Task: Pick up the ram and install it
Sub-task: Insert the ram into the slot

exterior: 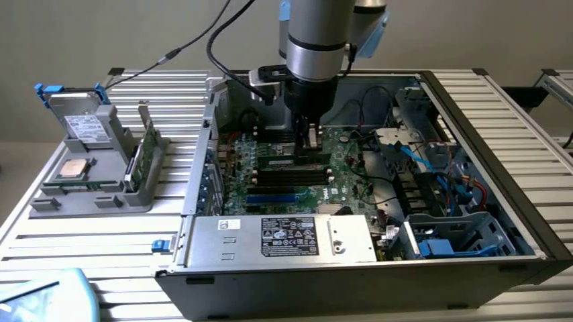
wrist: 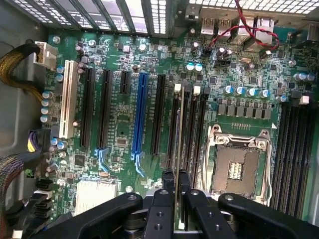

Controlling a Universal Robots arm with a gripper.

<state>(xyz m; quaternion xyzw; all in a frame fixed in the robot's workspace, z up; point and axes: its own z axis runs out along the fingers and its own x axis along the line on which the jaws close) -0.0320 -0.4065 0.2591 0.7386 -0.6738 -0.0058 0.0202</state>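
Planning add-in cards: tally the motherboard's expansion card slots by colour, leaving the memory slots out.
White plastic expansion slot: 1
Black plastic expansion slots: 4
Blue plastic expansion slot: 1
Total: 6

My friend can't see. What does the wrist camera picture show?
The gripper holds the thin ram edge-on, lined up along the black memory slots on a green motherboard. An empty silver processor socket sits beside the slots.

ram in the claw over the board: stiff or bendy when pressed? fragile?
The ram, pinched edge-on in the claw, looks thin and flat: probably stiff along its length, but apt to tilt if pressed off-line. Likely light. So thin that it is probably fragile against the memory slots.
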